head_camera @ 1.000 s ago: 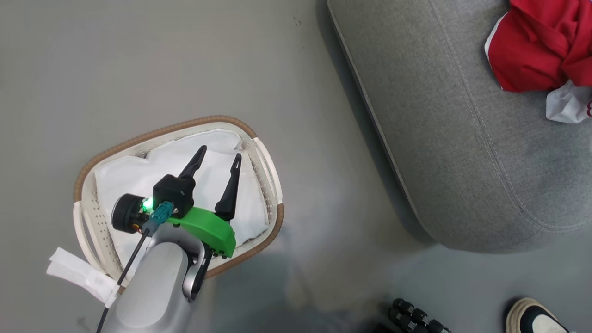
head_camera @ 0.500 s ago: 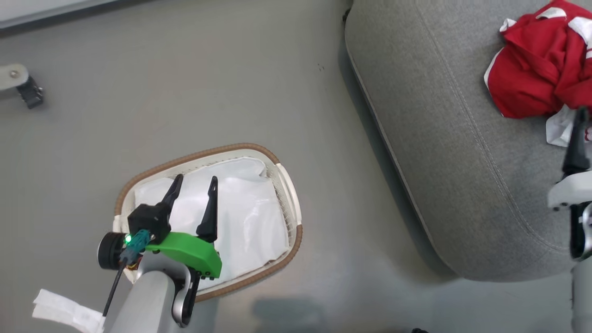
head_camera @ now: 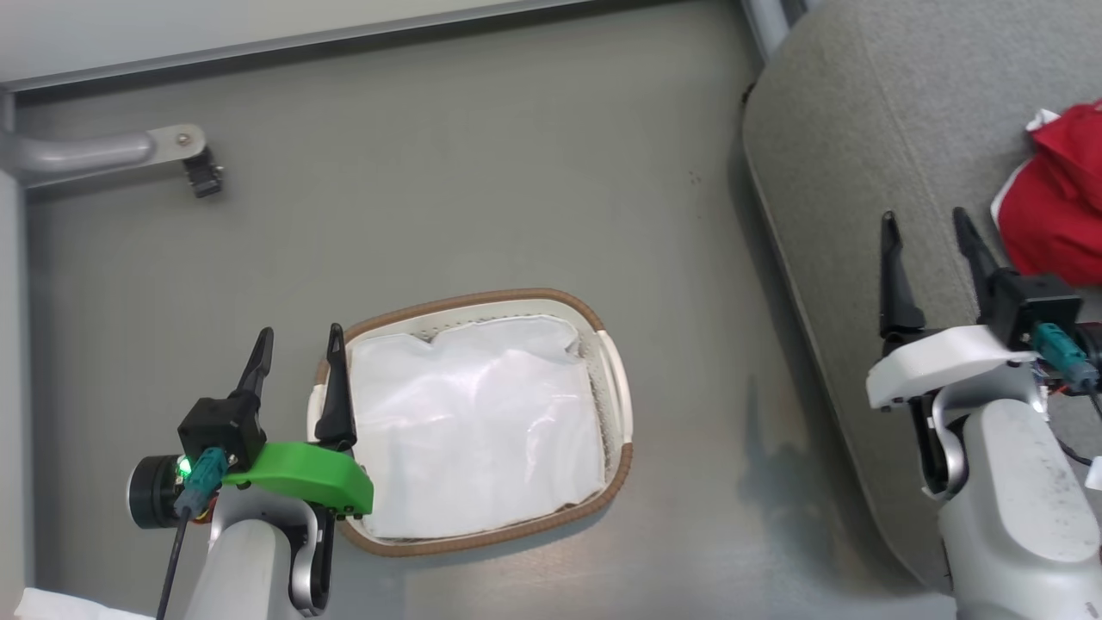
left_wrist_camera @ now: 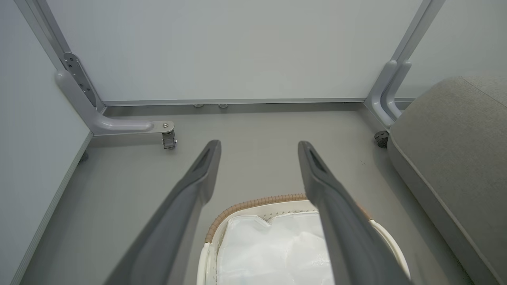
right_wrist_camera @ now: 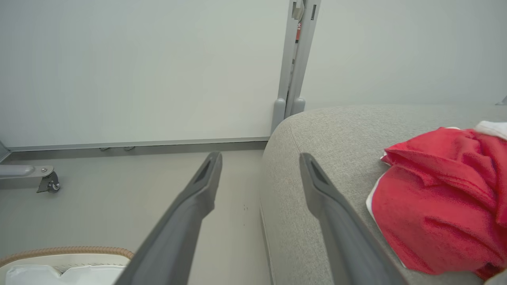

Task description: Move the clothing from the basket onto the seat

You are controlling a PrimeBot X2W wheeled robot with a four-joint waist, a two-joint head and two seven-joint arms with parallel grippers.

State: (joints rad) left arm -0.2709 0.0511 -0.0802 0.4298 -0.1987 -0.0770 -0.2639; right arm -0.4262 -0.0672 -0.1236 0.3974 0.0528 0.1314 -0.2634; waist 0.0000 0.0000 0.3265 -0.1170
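Note:
The red clothing (head_camera: pixel 1061 211) lies bunched on the grey seat (head_camera: pixel 869 112) at the right edge; in the right wrist view the clothing (right_wrist_camera: pixel 439 198) rests on the seat (right_wrist_camera: pixel 336 130). On the floor stands the white basket (head_camera: pixel 613 379) with its brown rim; inside I see just its white liner (head_camera: pixel 473 430). My left gripper (head_camera: pixel 297 344) hangs open over the basket's left end, empty. My right gripper (head_camera: pixel 925 228) is open above the seat, left of the clothing, holding nothing. The left wrist view has the basket (left_wrist_camera: pixel 245 206) below the open fingers (left_wrist_camera: pixel 198 178).
A pale wall panel with a grey metal foot and caster (head_camera: pixel 202 176) runs along the back left. Grey upright posts (right_wrist_camera: pixel 295 59) stand behind the seat's corner. A white scrap (head_camera: pixel 52 607) lies at the bottom left. Bare grey floor separates basket and seat.
The head camera has swung, shifting basket and seat across the picture. My left gripper now sits over the basket's left end instead of its middle. The right gripper has come fully into view.

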